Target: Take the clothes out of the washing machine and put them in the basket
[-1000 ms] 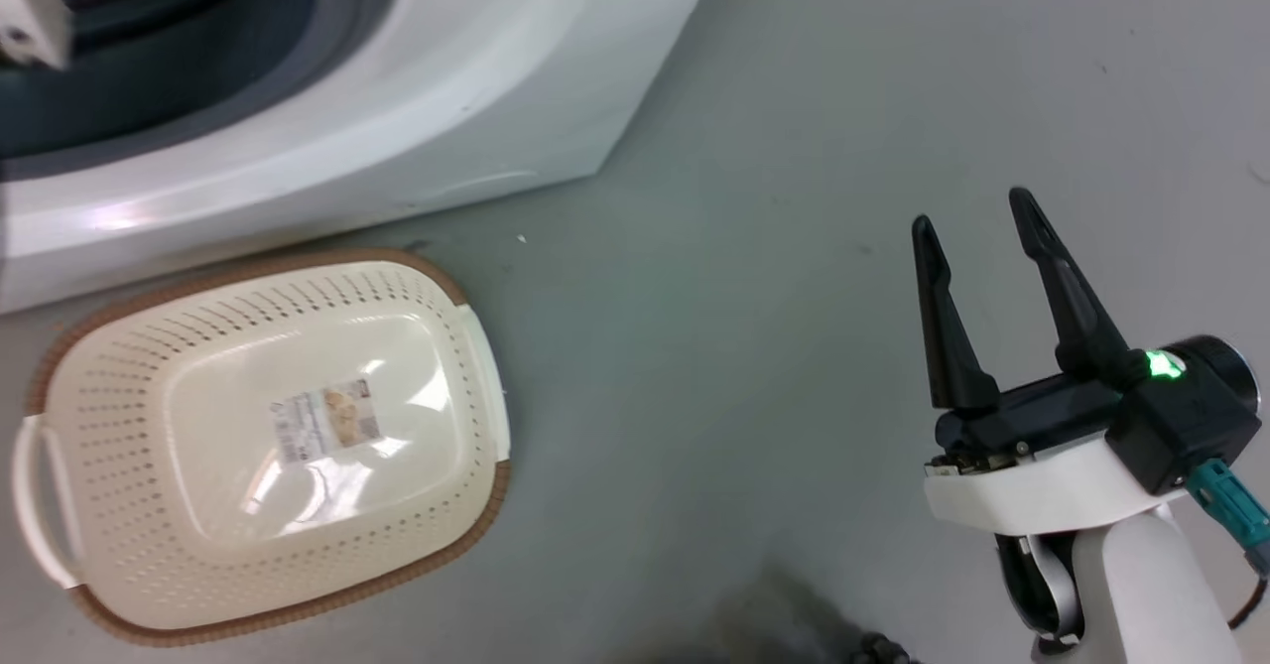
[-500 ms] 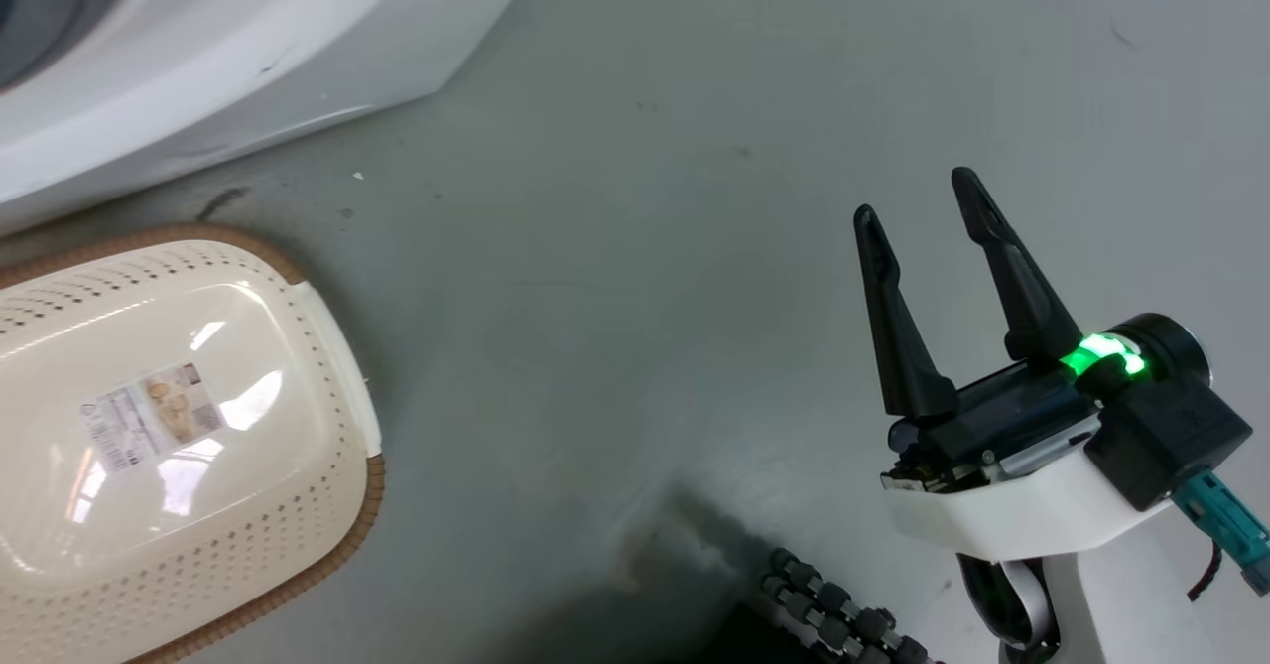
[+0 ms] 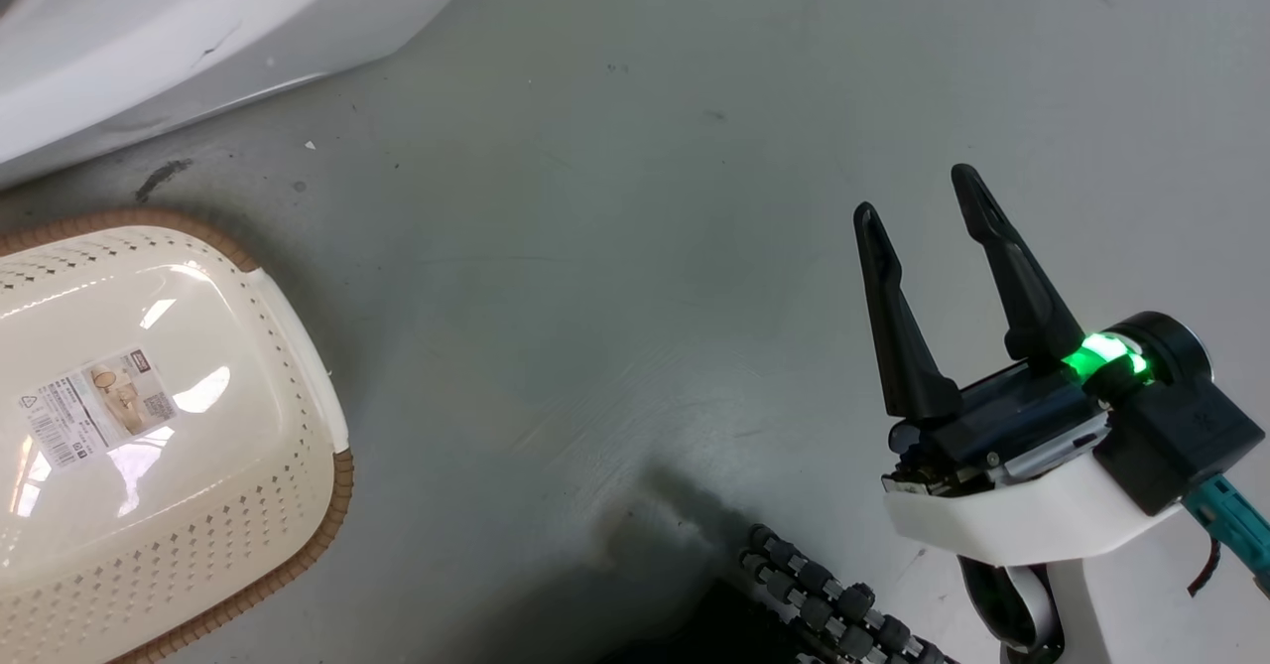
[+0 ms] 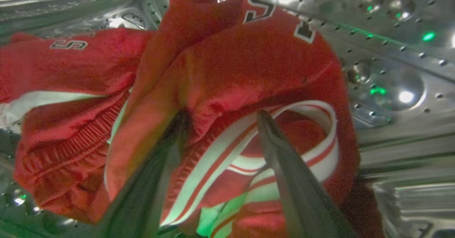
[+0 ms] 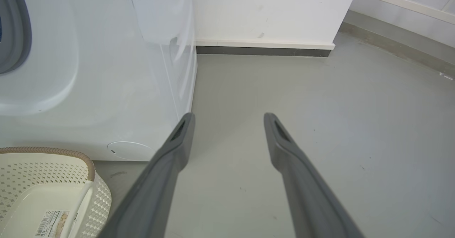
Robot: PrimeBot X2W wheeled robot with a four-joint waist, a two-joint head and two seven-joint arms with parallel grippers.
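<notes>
The washer (image 3: 149, 39) now sits only as a white corner at the top left of the head view. A second back it took up far more of that picture. The basket (image 3: 288, 416) slid leftward with it, so that is the robot's head turning and not the things moving. From the right wrist the washer and basket stand close together on the grey floor (image 3: 615, 247), the basket just in front of the washer's foot. The basket holds nothing, and the paper label on its base is bare. Both red clothes (image 4: 231, 70) lie bunched together on the steel drum (image 4: 391, 53), well inside the machine. The left gripper (image 4: 224, 113) is in there with them. Its fingers are spread wide and pushed against the nearer garment, with a fold of red cloth and the white-striped band between them, and they have not closed on it. The right gripper (image 3: 915, 190) hangs over bare floor, well apart from the basket. Its fingers are as wide as they were a second ago and carry nothing. By my reckoning the robot has leaned into the reach. The first grab looks about ready to close, and nothing has been moved to the basket yet.
</notes>
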